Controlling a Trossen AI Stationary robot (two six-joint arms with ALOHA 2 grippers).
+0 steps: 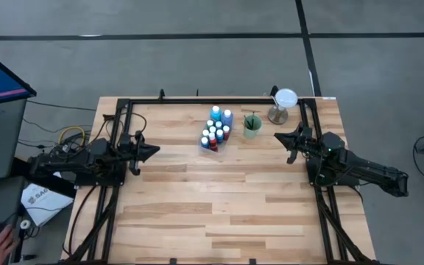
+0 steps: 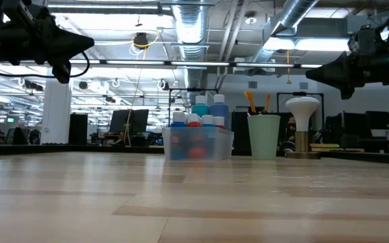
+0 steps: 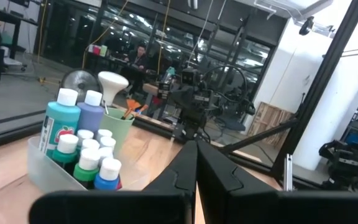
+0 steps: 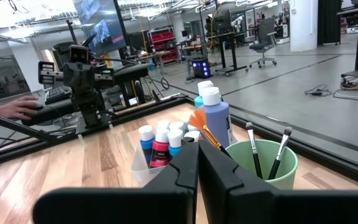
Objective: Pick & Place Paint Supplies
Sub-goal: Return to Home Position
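No loose supplies show on the table [image 1: 219, 213], so the sorting looks finished. The left gripper [image 1: 155, 150] and right gripper [image 1: 277, 137] hang raised at either side, well apart from everything, fingers pressed together and holding nothing. The bottles [image 1: 218, 129] stand in the tray [image 3: 45, 171]; the brushes [image 4: 254, 152] stand in the cup [image 2: 264, 138] just beside it

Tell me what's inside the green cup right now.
Standing in the green cup, tips up, are an orange-bristled brush and two dark brushes. Their lower ends and the cup's bottom are hidden by its wall, so anything else lying inside cannot be seen.
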